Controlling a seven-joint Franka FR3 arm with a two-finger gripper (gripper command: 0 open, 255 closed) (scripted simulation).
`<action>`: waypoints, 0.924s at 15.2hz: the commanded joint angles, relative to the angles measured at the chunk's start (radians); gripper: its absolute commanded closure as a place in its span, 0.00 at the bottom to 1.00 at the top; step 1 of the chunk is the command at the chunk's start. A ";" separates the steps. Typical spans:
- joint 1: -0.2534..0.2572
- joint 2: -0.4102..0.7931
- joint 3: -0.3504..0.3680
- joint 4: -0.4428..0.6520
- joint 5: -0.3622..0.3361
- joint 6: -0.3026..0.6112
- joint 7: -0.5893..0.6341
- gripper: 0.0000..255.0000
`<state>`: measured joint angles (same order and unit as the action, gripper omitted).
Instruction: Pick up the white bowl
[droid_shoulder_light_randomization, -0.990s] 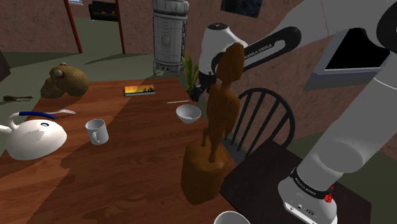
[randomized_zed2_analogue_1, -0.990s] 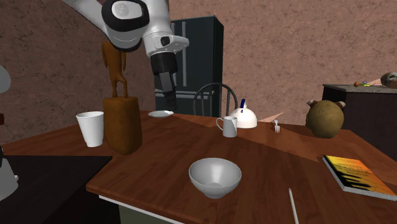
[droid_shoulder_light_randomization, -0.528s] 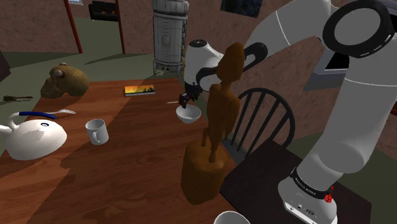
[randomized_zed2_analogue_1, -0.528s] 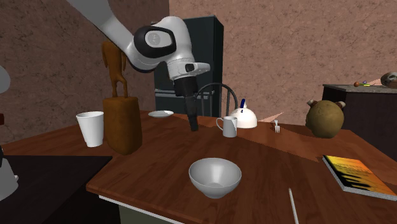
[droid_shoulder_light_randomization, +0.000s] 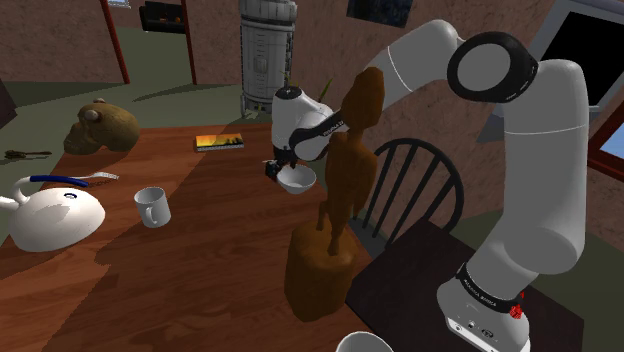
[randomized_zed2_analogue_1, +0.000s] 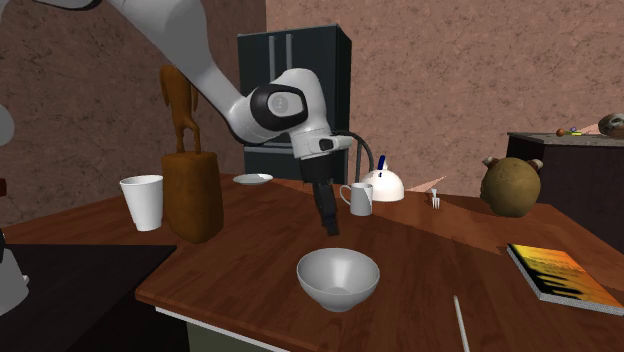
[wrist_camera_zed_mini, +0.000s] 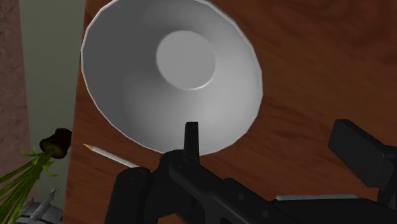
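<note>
Brown wooden table (droid_shoulder_light_randomization: 190, 260) first: carries all the things, bowl among them. Next, white arm (droid_shoulder_light_randomization: 520, 150): rises from the stand, arches high and drops toward the table corner by the dark chair (droid_shoulder_light_randomization: 415, 190), probably routed that way to clear the tall carved wooden figure (droid_shoulder_light_randomization: 340, 190) standing on its block between stand and target. Then white teapot (droid_shoulder_light_randomization: 55, 218) and mug (droid_shoulder_light_randomization: 152, 207): sit well apart from the work, toward the shoulder view's left, out of the way. Now the white bowl (randomized_zed2_analogue_1: 338, 278): rests upright and empty on the table, mouth up, close to the edge nearest the second exterior view's camera, with a thin pencil (wrist_camera_zed_mini: 111, 157) lying just beside it. Offers no handle, so calls for a pinch on its thin wall, judging by the shape. Black gripper (randomized_zed2_analogue_1: 327, 222): hangs tilted above the bowl, toward its rim, short of contact in the second exterior view. Spread apart and holding nothing in the wrist view, one finger (wrist_camera_zed_mini: 191, 135) over the bowl's inner slope, the other out over bare wood, straddling the rim, seemingly set so as to close on the wall once lowered. Worth minding: a smooth sloped side, apt to slip or tip under an off-centre squeeze so near the table edge.
</note>
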<state>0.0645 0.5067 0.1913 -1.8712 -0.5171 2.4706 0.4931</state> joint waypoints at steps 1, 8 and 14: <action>0.005 0.025 -0.007 0.011 -0.011 0.014 0.009 0.00; 0.015 0.069 -0.024 0.015 -0.035 0.052 0.034 1.00; 0.016 0.069 -0.024 0.014 -0.036 0.052 0.035 1.00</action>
<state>0.0804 0.5756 0.1673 -1.8566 -0.5525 2.5229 0.5279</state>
